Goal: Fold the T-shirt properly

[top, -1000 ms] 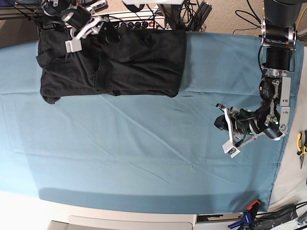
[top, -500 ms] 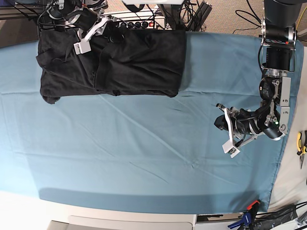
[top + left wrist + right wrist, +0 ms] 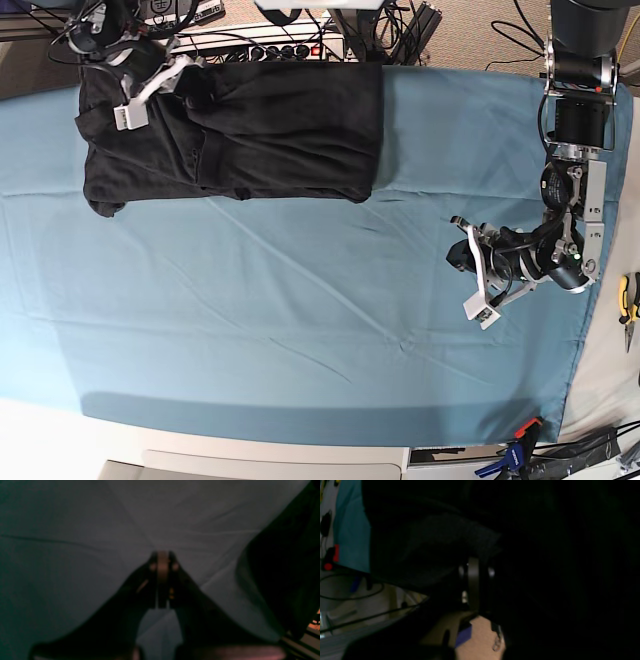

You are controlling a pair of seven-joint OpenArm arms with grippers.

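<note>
The right hand [image 3: 150, 85] sits at the far-left corner of the table in the base view, over the top edge of the T-shirt [image 3: 270, 125]. Its wrist view is nearly black: the 2 jaws stand pressed together with dark knit around them, so it is closed, and it looks pinched on the shirt's edge, though the fold between the pads is too dark to make out. The T-shirt lies bunched along the far edge of the teal sheet [image 3: 250, 310], reaching from the left corner toward the middle, with a sleeve lump at its lower left. Well apart, at the right side, the left hand [image 3: 478, 270] rests low over bare sheet, its jaws closed on nothing. Yellow-handled pliers [image 3: 627, 308] lie off the sheet at the right edge.
</note>
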